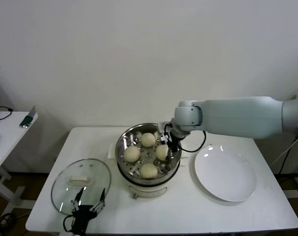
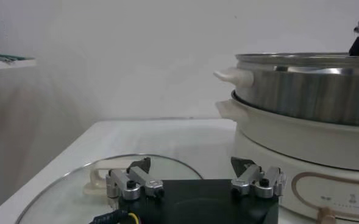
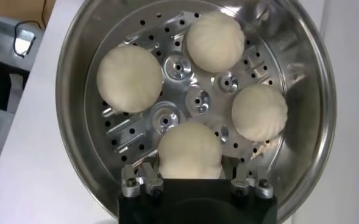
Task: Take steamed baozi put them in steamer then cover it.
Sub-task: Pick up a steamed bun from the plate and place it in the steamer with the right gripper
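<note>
All four baozi (image 3: 190,152) sat in the steamer (image 1: 124,142); loading looked finished. Right pincer (image 3: 190,182) hung low inside the basket, jaws parted around the last bun, seemingly letting go. Next: lift clear, then cover. Left pincer (image 2: 194,182) hovered wide open over the cover (image 1: 65,184) on the desk (image 1: 188,216).
</note>
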Tool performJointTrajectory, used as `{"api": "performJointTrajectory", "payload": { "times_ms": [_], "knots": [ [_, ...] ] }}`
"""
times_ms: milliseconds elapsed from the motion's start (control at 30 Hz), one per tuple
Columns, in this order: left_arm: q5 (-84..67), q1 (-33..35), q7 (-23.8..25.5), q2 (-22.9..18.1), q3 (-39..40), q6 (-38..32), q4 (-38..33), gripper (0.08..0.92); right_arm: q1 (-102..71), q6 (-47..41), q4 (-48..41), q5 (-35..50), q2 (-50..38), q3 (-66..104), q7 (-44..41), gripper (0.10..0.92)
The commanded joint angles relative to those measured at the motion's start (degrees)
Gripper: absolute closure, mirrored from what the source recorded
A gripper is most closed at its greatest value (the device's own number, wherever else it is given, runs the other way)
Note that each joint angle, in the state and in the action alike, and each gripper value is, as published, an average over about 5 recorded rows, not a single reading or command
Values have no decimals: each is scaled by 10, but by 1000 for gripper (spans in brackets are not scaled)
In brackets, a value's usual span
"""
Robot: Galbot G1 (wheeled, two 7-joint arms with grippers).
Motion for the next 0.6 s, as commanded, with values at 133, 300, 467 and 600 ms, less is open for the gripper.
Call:
{"api": "performJointTrajectory", "payload": {
  "times_ms": [133,300,467,600],
  "knots": [
    [-1,-1,-2,0,-2,0,-1,177,-18,12,-11,-8,7,5,7,287],
    [-3,-1,-7,2,-4,3,-5,177,-11,22,-10,22,-13,41,3,208],
    [-5,-2,-11,3,-8,16,-14,177,2,21,-2,71,-62,119,6,203],
    [-4,-7,-28,4,-13,19,-18,177,-18,-3,2,119,-117,206,75,202]
  ]
}}
